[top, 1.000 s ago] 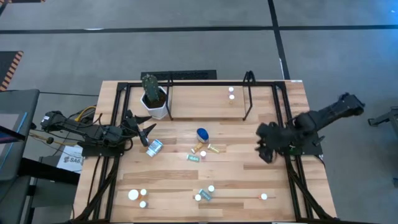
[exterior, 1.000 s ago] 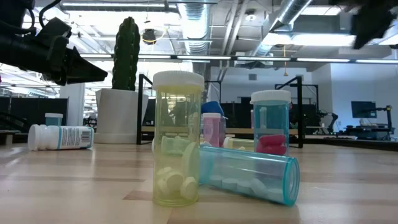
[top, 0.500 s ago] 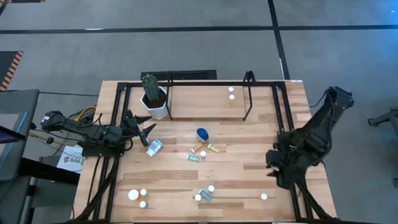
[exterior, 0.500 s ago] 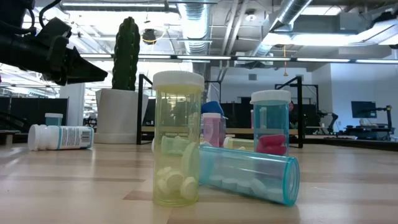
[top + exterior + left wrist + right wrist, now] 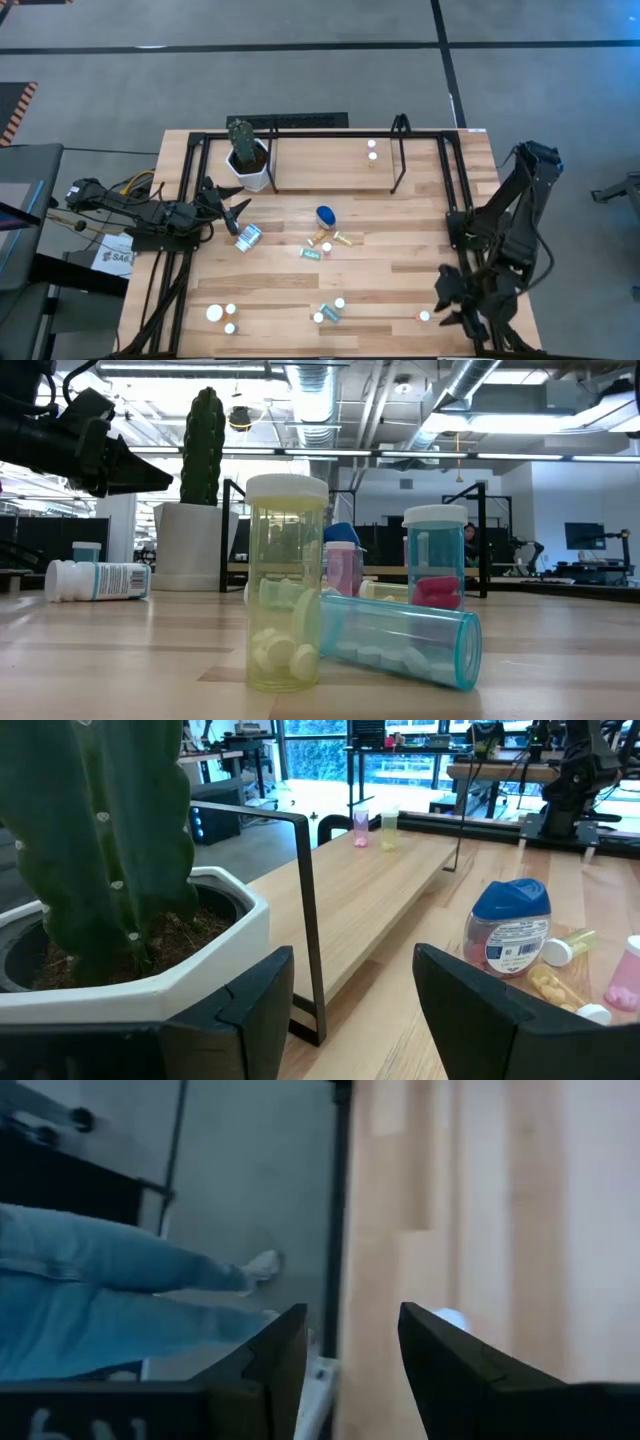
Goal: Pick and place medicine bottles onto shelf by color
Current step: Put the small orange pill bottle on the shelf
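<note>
I've got the right gripper hovering over the near right corner of the surface, jaws parted w/ nothing between them, just beside the lone white-capped bottle standing there. My call: I center the cap between the fingers before I drop, approach straight down, close gently so it doesn't tip or roll off the edge. Then I carry it to the shelf at the far side, where two bottles stand, and match by color. Left gripper waits by the cactus pot, jaws open, empty.
</note>
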Motion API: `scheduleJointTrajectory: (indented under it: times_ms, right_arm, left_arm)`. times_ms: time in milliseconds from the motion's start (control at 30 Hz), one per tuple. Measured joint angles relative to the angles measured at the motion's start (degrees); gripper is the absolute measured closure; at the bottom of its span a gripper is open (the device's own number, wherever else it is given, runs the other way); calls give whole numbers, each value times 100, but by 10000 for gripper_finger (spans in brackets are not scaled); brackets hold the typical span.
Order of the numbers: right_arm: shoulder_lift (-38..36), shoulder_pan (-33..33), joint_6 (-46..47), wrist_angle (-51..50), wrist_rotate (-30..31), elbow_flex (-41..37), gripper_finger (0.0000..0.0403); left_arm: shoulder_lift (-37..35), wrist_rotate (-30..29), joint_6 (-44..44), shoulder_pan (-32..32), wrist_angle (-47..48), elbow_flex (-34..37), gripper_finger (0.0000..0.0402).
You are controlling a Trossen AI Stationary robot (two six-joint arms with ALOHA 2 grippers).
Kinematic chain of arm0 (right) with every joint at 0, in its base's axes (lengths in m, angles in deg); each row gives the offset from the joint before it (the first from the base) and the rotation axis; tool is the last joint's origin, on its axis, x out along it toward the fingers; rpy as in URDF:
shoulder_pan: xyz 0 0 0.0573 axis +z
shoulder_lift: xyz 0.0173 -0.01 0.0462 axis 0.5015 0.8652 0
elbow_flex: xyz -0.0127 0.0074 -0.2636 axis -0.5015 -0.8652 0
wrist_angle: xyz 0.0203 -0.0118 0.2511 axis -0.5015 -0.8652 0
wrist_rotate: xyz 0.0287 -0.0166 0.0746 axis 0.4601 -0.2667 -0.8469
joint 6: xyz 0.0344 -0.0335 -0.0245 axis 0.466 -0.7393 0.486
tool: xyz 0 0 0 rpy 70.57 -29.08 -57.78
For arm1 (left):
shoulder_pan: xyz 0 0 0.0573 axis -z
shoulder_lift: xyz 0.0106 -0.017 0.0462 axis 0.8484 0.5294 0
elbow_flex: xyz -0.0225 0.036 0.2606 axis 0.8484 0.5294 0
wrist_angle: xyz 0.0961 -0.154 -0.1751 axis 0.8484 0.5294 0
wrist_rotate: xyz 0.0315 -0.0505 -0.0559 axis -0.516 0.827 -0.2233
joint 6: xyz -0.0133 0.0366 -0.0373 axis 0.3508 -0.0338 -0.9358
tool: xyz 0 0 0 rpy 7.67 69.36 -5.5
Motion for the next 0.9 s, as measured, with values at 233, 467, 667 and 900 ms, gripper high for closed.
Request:
scheduleJointTrajectory:
  times_ms: [233,467,667,900]
  right_arm:
    - [752,112,564,224,1,0,222]
    - [1109,124,1462,-52,25,2,182]
    - [1183,152,1471,-477,24,2,160]
    - [1621,314,1378,-734,156,3,165]
  left_arm:
    - [0,1,0,-1,2,0,206]
    - [0,2,0,-2,0,0,206]
    - [1,0,0,-2,0,0,206]
    - [1,0,0,0,2,0,206]
